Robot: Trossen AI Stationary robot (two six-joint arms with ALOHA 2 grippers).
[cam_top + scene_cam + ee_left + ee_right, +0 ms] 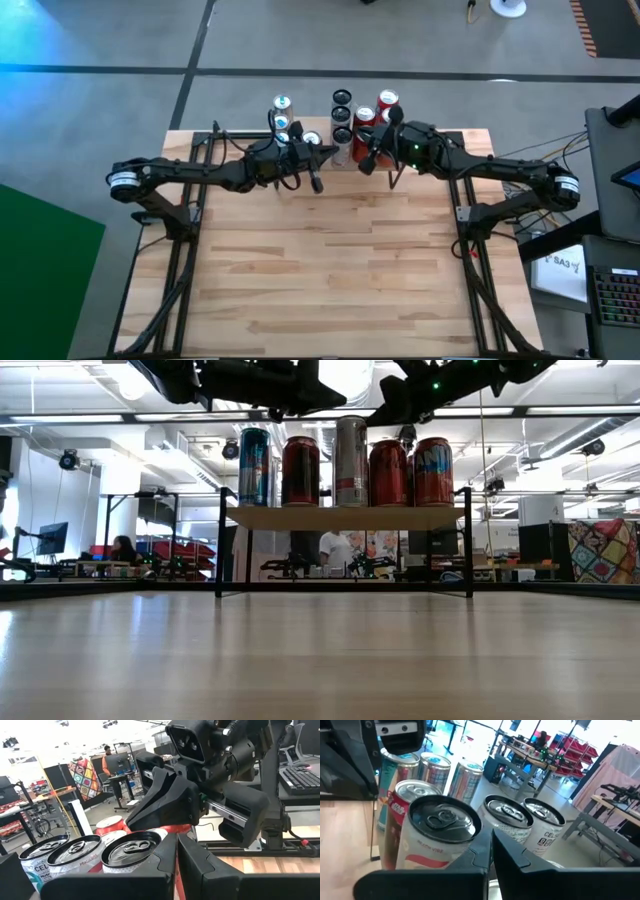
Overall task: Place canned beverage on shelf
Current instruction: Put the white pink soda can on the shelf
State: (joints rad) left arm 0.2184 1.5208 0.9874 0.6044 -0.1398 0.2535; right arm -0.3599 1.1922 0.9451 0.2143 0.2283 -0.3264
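Observation:
The shelf, a low riser with a light plank top and black legs, stands at the table's far edge. Several cans stand upright on it: a teal one, red ones and a silver one. My left gripper is shut and empty just above the can tops, left of the shelf's middle. My right gripper is shut and empty above the red and white cans, facing the left gripper. The two grippers are close together over the shelf.
The slatted wooden tabletop lies bare in front of the shelf. More can tops show in rows at the shelf's back. Black frame rails run along both table sides. A person sits in the room behind.

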